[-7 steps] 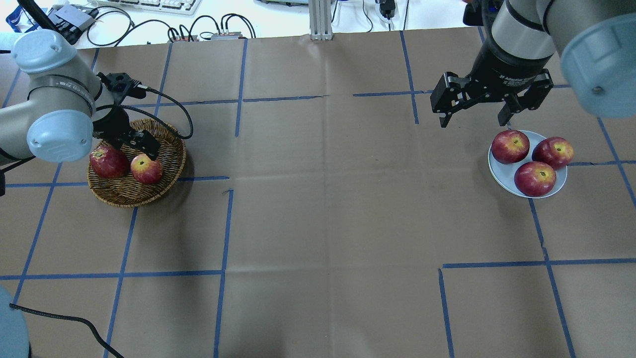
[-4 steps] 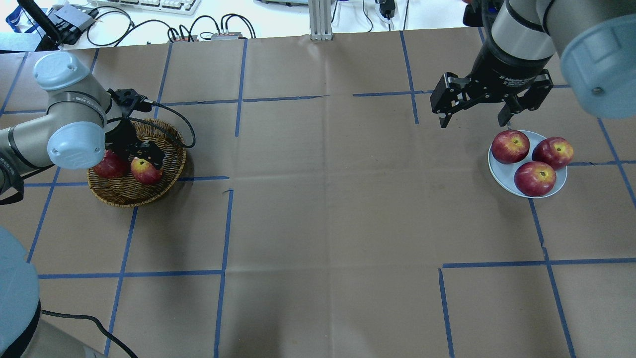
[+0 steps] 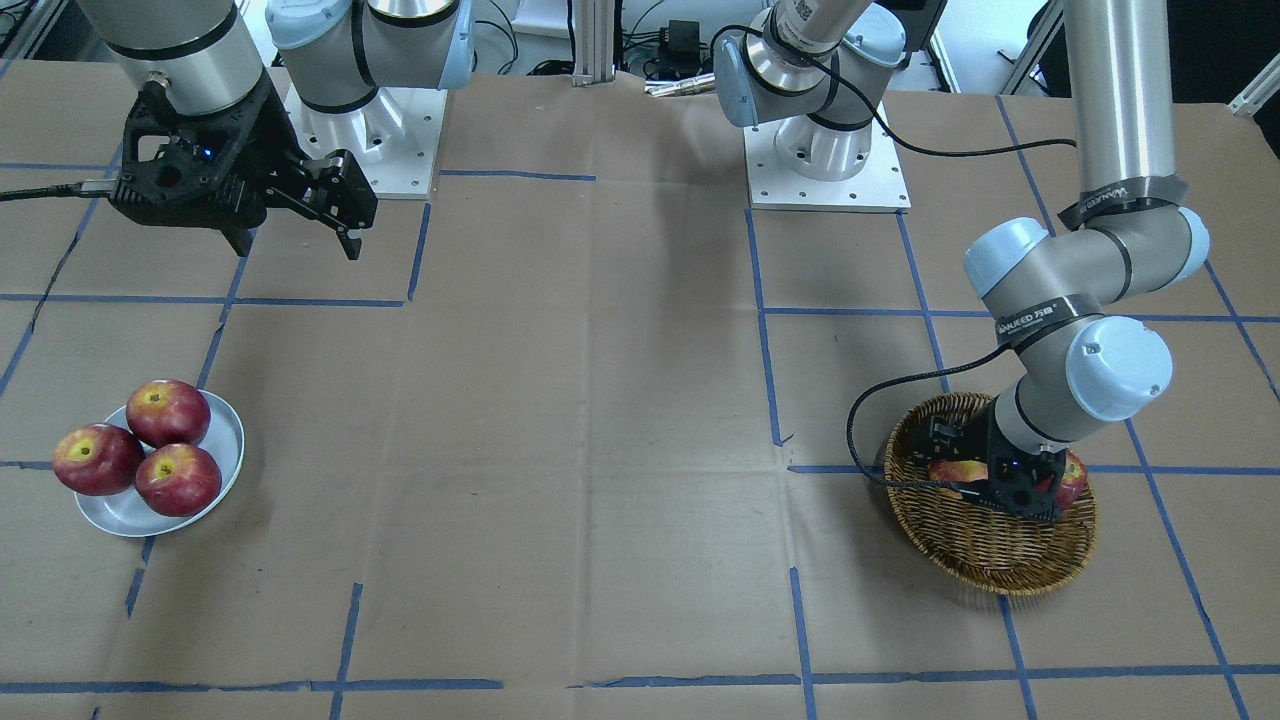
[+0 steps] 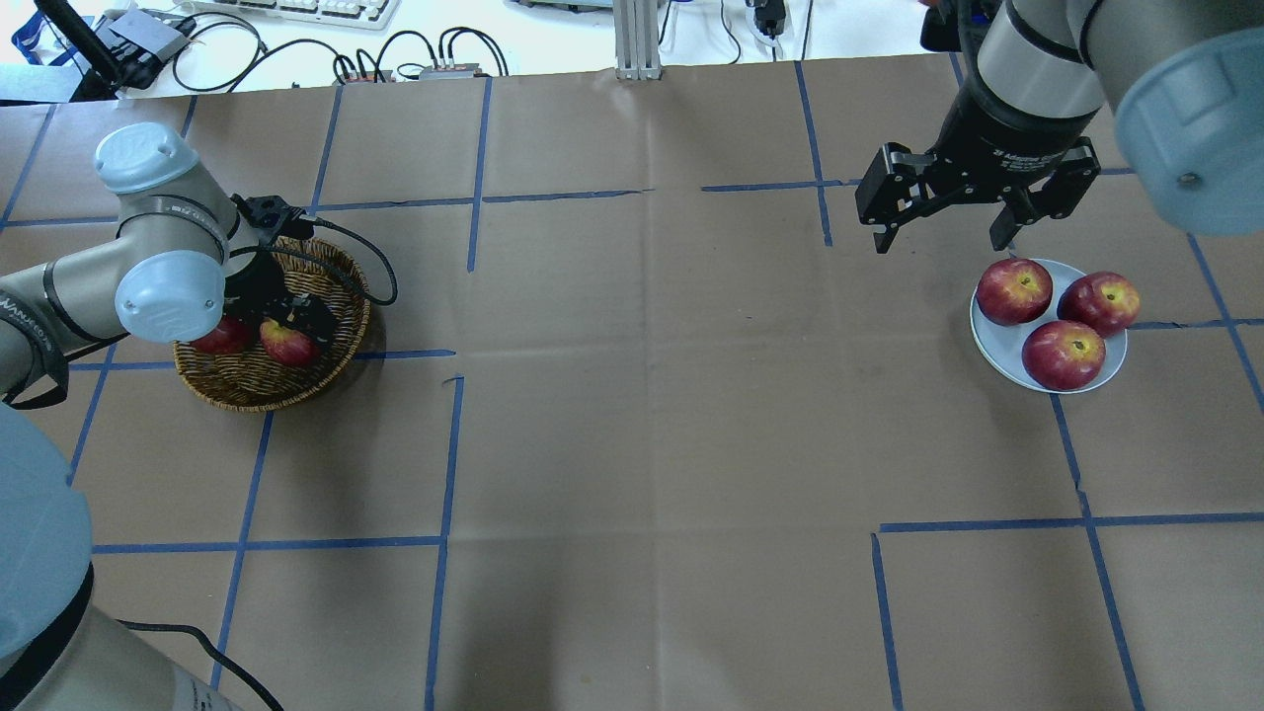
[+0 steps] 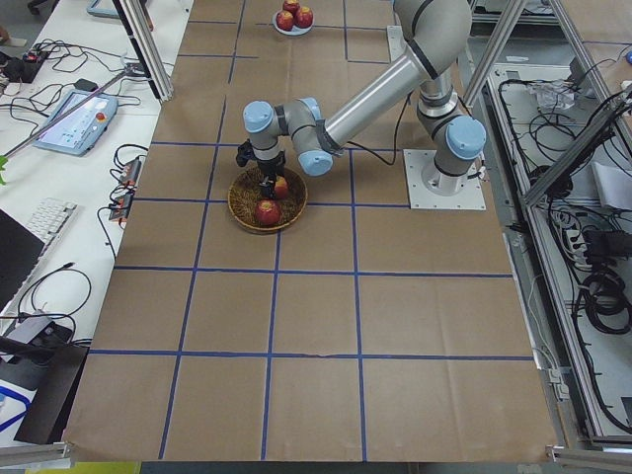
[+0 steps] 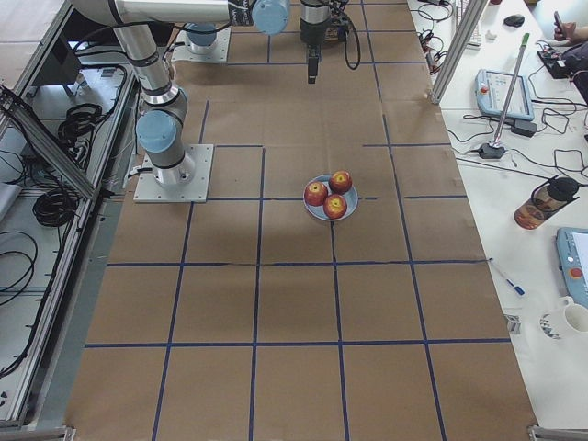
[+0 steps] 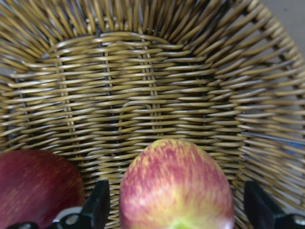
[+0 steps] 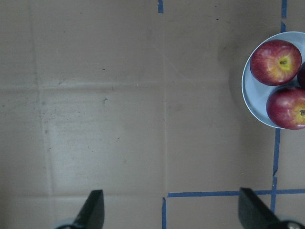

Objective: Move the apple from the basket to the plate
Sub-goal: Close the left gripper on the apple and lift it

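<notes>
Apple point(image 7: 176, 186), streaked red and yellow, sits in the basket point(image 4: 247, 395). You can see the left gripper point(image 7: 176, 214) lowered over it with its fingers point(image 7: 97, 210) spread wide. One finger stands on each side, and a thin strip of wicker shows between each finger and the skin, so it is not closed on the fruit.

Your table point(image 4: 642, 395) is covered in brown paper marked into squares with blue tape point(image 4: 444, 454). Past the long edge on your side lie a keyboard point(image 4: 296, 10), a tangle of black cables point(image 4: 415, 54) and an aluminium post point(image 4: 637, 39). The arms' mounting plates point(image 3: 825, 150) are bolted along the opposite long edge.

You will find the basket on the robot's left half of the table, well in from that end and nearer your edge than the robot's. A dark red apple point(image 4: 219, 338) lies in it just beside the streaked one, on the side toward the left end. The plate point(image 4: 992, 346) is on the right half, well apart from the basket. It holds three dark red apples point(image 4: 1064, 354) clustered together. The right gripper point(image 4: 944, 244) hangs high over bare paper with its jaws wide apart. The plate shows only at the edge of its wrist view.
</notes>
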### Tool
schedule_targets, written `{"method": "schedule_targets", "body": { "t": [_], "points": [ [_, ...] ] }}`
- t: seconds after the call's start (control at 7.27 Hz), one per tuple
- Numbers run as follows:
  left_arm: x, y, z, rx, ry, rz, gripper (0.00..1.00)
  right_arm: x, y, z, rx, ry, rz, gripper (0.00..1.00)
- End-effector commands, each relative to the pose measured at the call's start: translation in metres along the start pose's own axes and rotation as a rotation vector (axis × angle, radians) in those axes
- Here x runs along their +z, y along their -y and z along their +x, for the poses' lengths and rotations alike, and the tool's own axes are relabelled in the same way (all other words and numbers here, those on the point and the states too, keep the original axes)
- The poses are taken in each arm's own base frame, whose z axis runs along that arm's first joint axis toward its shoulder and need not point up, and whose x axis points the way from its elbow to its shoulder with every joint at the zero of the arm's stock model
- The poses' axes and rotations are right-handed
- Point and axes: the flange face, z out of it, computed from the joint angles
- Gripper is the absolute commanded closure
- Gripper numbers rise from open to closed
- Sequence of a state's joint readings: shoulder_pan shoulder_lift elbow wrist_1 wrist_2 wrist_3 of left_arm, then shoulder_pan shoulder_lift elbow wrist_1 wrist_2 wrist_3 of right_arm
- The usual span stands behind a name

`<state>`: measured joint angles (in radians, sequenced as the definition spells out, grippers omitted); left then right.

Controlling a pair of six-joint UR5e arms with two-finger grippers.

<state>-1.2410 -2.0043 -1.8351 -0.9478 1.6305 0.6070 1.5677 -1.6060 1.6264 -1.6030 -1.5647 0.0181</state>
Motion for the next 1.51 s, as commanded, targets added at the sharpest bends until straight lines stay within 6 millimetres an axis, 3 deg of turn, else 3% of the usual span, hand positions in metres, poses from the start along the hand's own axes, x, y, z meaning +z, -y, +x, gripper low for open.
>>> {"method": "schedule_targets", "body": {
  "t": [0.0,0.28,0.41,0.55,0.69,0.96,1.24,1.38],
  "points": [
    [0.002,0.002,-0.002,-0.007,0.002,-0.002,0.30,0.000,0.000,0.000,0.000,0.000,0.001,0.00],
    [-0.003,0.004,-0.004,-0.008,0.011,0.003,0.36,0.000,0.000,0.000,0.000,0.000,0.001,0.00],
    [-0.017,0.002,-0.004,-0.009,0.035,0.009,0.37,0.000,0.000,0.000,0.000,0.000,0.001,0.00],
    [-0.036,0.002,0.009,-0.046,0.055,0.024,0.36,0.000,0.000,0.000,0.000,0.000,0.001,0.00],
    [-0.068,-0.001,0.041,-0.094,0.047,0.031,0.36,-0.001,0.000,0.000,0.000,0.000,0.002,0.00],
    [-0.104,0.012,0.154,-0.168,0.054,0.039,0.35,0.000,0.001,0.000,0.000,0.000,0.001,0.00],
    [-0.098,0.032,0.256,-0.254,0.053,0.050,0.35,0.000,0.001,0.000,0.000,0.000,0.001,0.00],
    [-0.084,0.054,0.301,-0.267,0.009,0.043,0.35,-0.001,0.000,0.000,0.000,0.000,0.002,0.00]
  ]
}}
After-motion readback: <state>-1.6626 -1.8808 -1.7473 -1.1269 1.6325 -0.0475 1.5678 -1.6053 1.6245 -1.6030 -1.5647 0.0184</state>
